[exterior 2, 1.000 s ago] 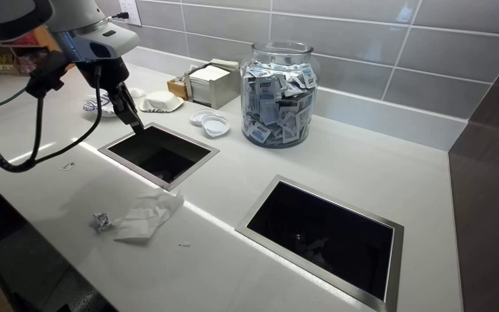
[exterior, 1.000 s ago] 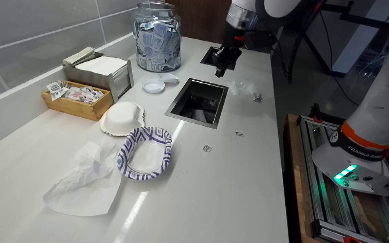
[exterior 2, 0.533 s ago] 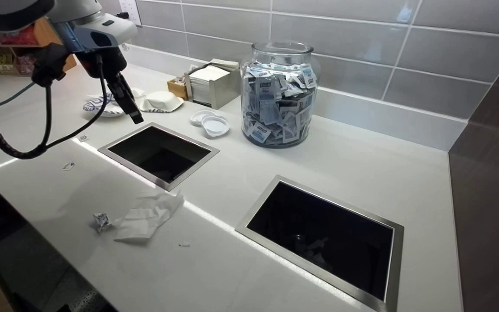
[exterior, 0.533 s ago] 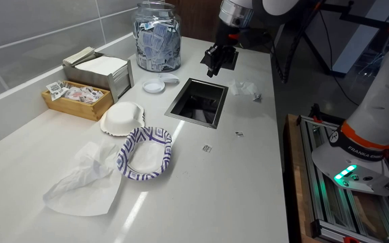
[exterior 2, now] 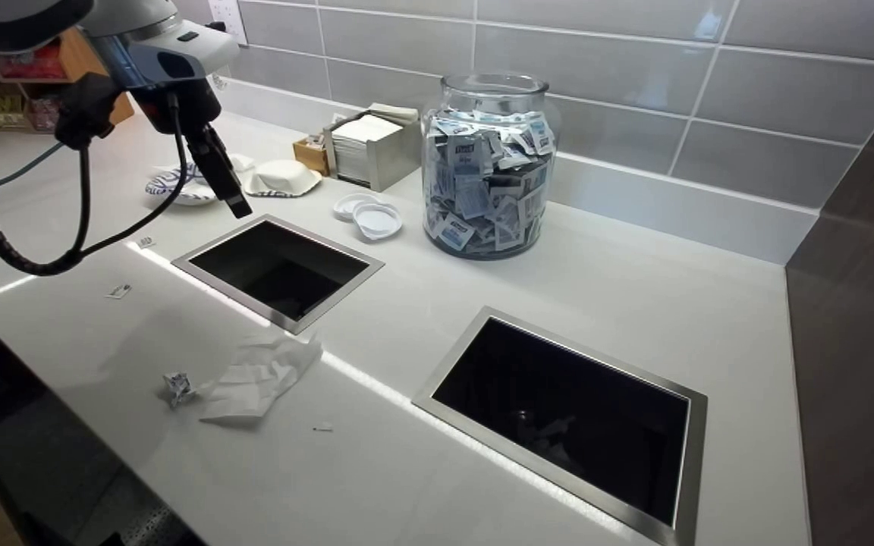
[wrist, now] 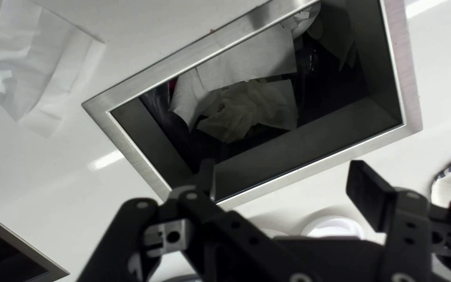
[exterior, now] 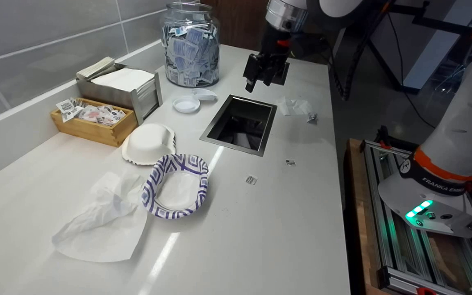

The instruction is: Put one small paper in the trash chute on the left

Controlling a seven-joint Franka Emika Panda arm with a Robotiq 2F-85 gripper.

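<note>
My black gripper (wrist: pixel 287 188) stands open above the left trash chute, its fingers wide apart with nothing between them. The chute's metal rim (wrist: pixel 297 173) frames an opening where a white sheet (wrist: pixel 255 56) and a crumpled paper (wrist: pixel 245 111) lie. In an exterior view the gripper (exterior: pixel 258 85) hangs over the far end of that chute's rim (exterior: pixel 232 146). Two small printed papers (exterior: pixel 251 180) (exterior: pixel 290 163) lie flat on the counter. A crumpled small paper (exterior 2: pixel 177 388) and a tiny scrap (exterior 2: pixel 322 428) also rest there; which one the task means I cannot tell.
Beyond is a second chute with a metal rim (exterior 2: pixel 543 465). A glass jar (exterior 2: pixel 486 182) of packets stands by the wall. White lids (exterior: pixel 186 104), a patterned bowl (exterior: pixel 198 168), an upturned bowl (exterior: pixel 148 141), a napkin holder (exterior: pixel 148 102) and crumpled napkins (exterior 2: pixel 259 387) (exterior: pixel 105 225) surround the chute.
My gripper has moved a little left in an exterior view, and its fingers have spread apart. The papers on the counter have not moved.
</note>
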